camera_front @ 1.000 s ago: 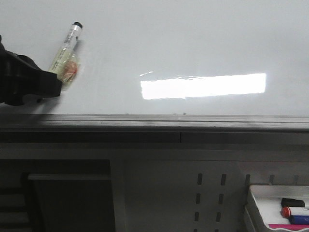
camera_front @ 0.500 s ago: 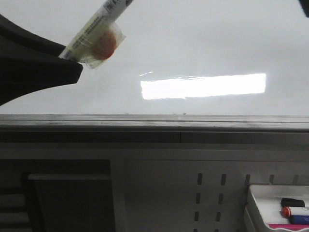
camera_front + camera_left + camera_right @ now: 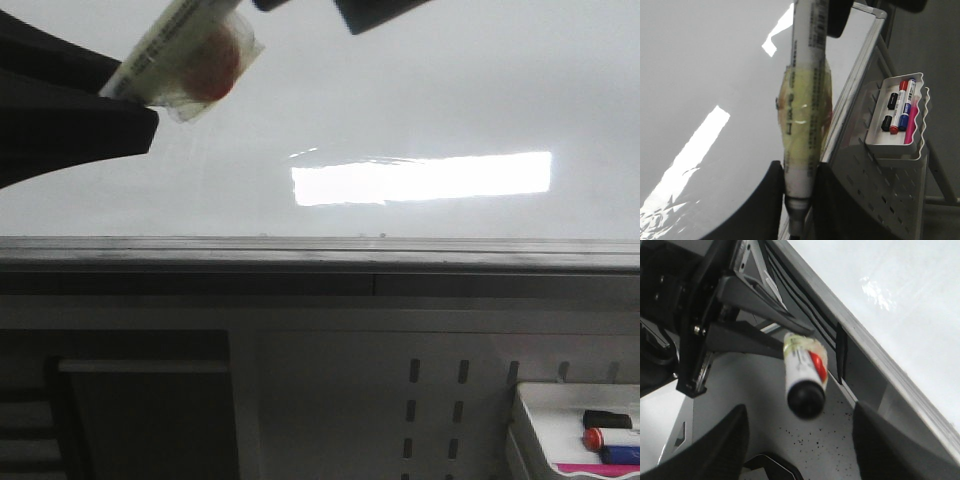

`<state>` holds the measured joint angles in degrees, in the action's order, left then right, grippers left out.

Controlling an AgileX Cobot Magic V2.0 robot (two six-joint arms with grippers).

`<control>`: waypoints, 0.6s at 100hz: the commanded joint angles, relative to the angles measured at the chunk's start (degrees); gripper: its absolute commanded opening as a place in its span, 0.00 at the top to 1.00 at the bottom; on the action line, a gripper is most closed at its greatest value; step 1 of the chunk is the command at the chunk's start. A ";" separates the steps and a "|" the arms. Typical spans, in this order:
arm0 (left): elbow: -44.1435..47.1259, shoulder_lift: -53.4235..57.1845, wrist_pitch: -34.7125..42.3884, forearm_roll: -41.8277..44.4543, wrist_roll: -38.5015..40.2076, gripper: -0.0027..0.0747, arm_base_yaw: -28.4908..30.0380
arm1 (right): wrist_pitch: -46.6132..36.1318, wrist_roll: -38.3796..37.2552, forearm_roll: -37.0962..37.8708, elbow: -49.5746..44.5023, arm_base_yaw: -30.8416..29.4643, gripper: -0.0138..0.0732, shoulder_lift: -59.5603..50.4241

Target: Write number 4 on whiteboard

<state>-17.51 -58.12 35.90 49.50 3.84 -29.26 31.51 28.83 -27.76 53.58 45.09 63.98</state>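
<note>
The left pincer (image 3: 799, 192) is clamping a marker (image 3: 805, 115) between its two dark fingers (image 3: 771, 192), gripping the lower barrel while the rest of the pen is sticking out over the whiteboard (image 3: 430, 100). A wad of yellowish tape with a red patch is bulging around the marker's middle (it is showing clearly in the front view, up at the top left). The right pincer (image 3: 797, 442) is closing its parted fingers (image 3: 715, 450), and the marker's black cap end (image 3: 805, 400) is hanging just above the gap between them, touching neither finger. In the front view only a dark piece of that right arm is poking in at the top edge. The whiteboard is lying glossy and unmarked, a bright rectangular glare (image 3: 420, 178) sitting on it above the dark edge rail (image 3: 320, 255). Off to the right, a small white tray (image 3: 897, 120) is holding spare markers on the perforated panel.
</note>
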 commanded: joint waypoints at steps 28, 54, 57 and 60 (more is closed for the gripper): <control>-1.28 0.87 3.83 -0.38 0.37 0.99 -0.34 | -7.01 0.77 -1.21 2.75 0.74 0.41 1.40; -1.28 0.87 3.93 -0.38 0.37 0.99 -0.34 | -5.83 0.77 -1.21 2.75 0.74 0.92 1.40; -1.28 0.87 3.93 -0.38 0.37 0.99 -0.34 | -5.73 0.64 -1.21 2.75 0.74 0.92 1.40; -1.28 0.87 3.93 -0.38 0.37 0.99 -0.34 | -5.59 0.65 -1.21 2.75 0.74 0.92 1.40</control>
<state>-17.41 -58.12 35.94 51.28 3.84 -29.26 28.84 28.96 -28.18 54.41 45.89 66.22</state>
